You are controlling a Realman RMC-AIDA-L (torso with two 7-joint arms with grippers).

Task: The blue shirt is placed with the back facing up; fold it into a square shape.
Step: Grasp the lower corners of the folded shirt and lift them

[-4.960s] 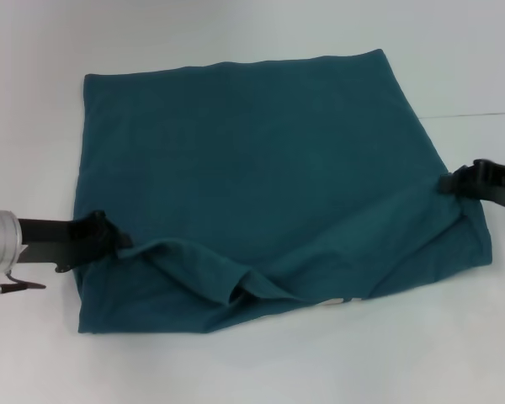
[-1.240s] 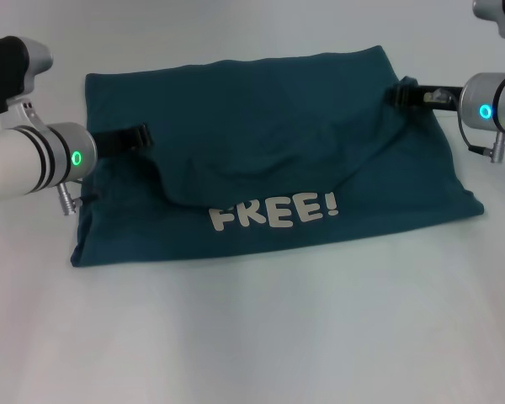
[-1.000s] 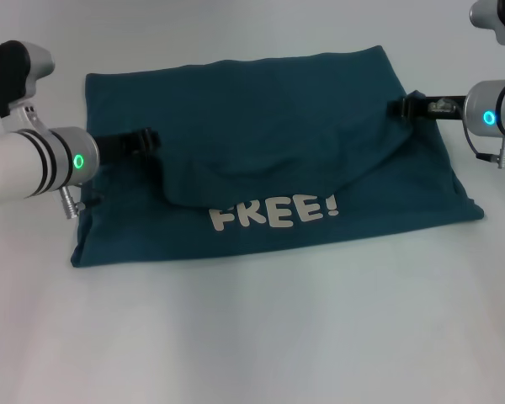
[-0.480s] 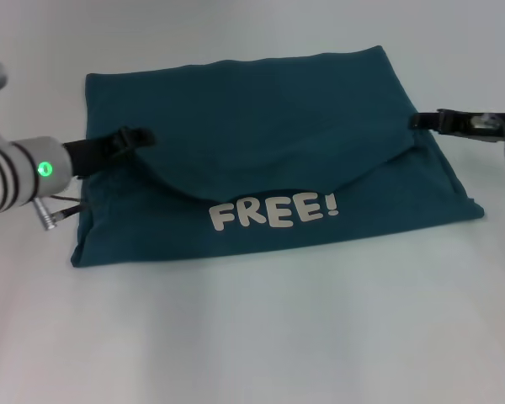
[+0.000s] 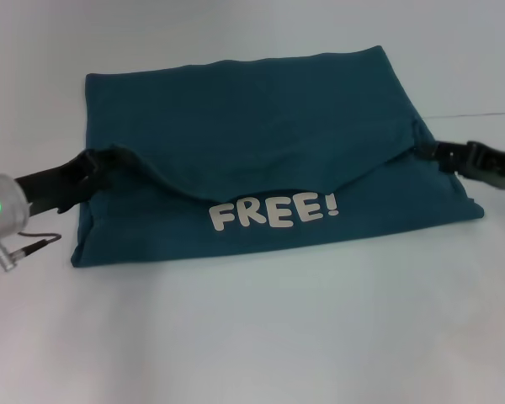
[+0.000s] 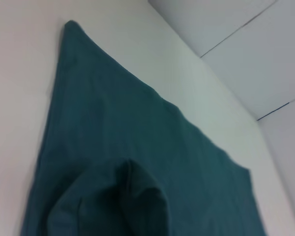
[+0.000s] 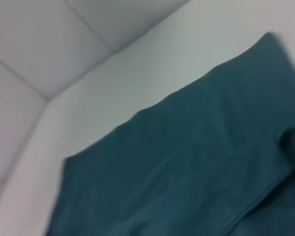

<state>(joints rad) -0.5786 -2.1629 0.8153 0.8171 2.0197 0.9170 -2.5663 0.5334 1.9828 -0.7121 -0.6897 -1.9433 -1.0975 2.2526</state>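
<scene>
The blue shirt [image 5: 252, 118] lies on the white table, its near part folded back so the white "FREE!" lettering [image 5: 273, 210] faces up. The folded flap's edge runs in a curve from one side to the other. My left gripper [image 5: 97, 160] is at the shirt's left edge, part open at the left end of that flap. At the right edge my right gripper [image 5: 425, 150] is part open at the flap's right end. In the left wrist view the shirt [image 6: 137, 132] shows a raised bunch of cloth close by. The right wrist view shows the shirt [image 7: 187, 162] spread flat.
The white table [image 5: 252, 337] stretches wide in front of the shirt and on both sides. A thin seam line [image 5: 480, 114] crosses the surface at the far right.
Both grippers have risen and drawn outward towards the shirt's sides. The flap now lies flatter, with the lettering fully uncovered.
</scene>
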